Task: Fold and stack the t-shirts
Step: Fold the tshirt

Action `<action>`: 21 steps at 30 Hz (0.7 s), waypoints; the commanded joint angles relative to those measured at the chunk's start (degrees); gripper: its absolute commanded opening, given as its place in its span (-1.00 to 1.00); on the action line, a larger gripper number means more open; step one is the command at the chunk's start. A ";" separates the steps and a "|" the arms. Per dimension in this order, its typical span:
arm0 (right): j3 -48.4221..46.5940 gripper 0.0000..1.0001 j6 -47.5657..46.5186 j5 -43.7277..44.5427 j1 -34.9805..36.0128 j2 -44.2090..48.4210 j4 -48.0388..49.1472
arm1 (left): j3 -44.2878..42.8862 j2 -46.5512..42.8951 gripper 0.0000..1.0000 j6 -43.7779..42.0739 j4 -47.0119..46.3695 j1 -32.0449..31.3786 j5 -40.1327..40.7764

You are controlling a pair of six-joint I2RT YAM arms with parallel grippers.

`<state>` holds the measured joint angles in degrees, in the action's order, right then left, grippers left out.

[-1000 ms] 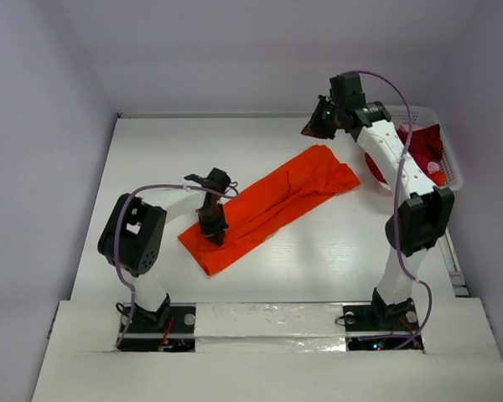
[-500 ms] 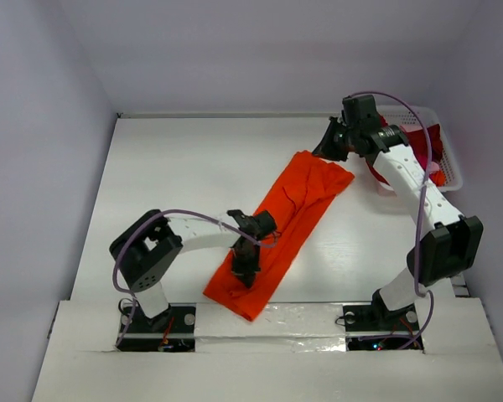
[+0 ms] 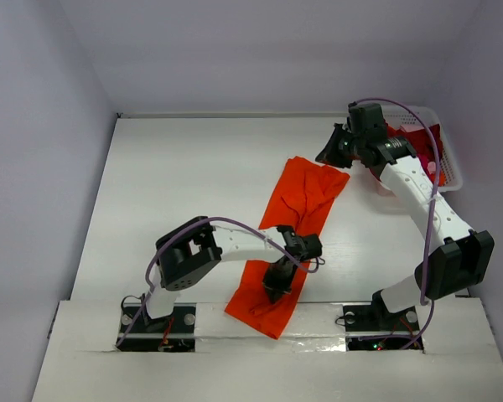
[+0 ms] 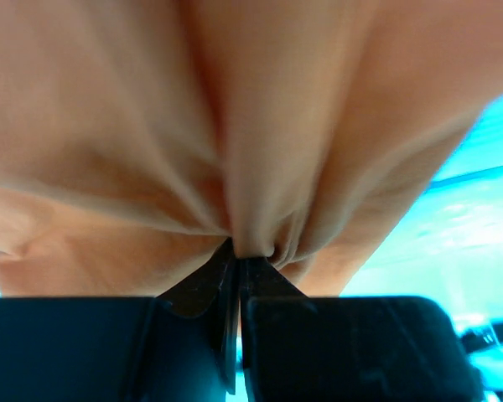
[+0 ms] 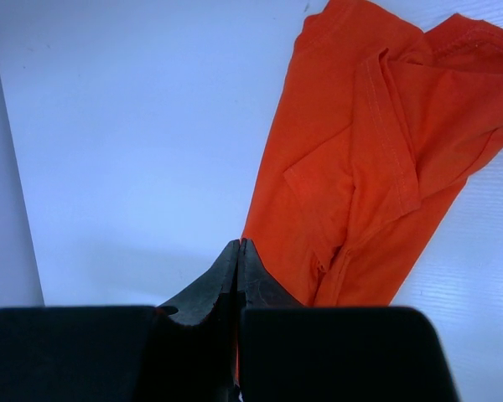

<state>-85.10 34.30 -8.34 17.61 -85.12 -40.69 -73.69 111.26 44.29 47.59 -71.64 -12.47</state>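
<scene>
The bright orange t-shirt [image 3: 300, 209] lies as a long folded strip, running from mid-table to the near edge. My left gripper [image 3: 277, 289] is shut on its near part. In the left wrist view the cloth [image 4: 235, 126] bunches into the closed tips of that gripper [image 4: 237, 255]. My right gripper [image 3: 327, 157] is shut in the air near the strip's far right corner. In the right wrist view its tips [image 5: 239, 243] line up with the shirt's [image 5: 360, 167] edge from above with no cloth seen pinched between them. Dark crimson t-shirts [image 3: 423, 141] lie in the basket.
The white lattice basket [image 3: 453, 163] stands at the far right, behind the right arm. The shirt's near end hangs over the taped front edge [image 3: 235, 318] between the two arm bases. White walls close in the table on three sides.
The left gripper has dragged the shirt's near end right and toward the front edge, swinging the strip from diagonal to nearly lengthwise. The right gripper has moved a little toward the front edge.
</scene>
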 commanded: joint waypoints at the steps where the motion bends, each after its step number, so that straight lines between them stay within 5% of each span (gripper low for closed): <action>1: -0.41 -1.00 -0.82 1.04 -0.29 1.54 2.28 | -7.32 0.71 -1.00 -3.07 2.39 -0.96 5.17; 14: -6.13 -1.00 -1.87 2.89 -0.29 -1.71 -0.88 | -16.74 -4.56 -1.00 -2.03 15.51 -0.44 12.35; 21: -7.18 -1.00 -1.96 4.12 -0.29 -1.01 -2.46 | -15.59 -9.40 -1.00 -3.33 6.91 11.86 22.12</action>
<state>-89.08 33.36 -6.04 17.61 -86.72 -42.24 -87.74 105.41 41.39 56.75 -63.68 2.24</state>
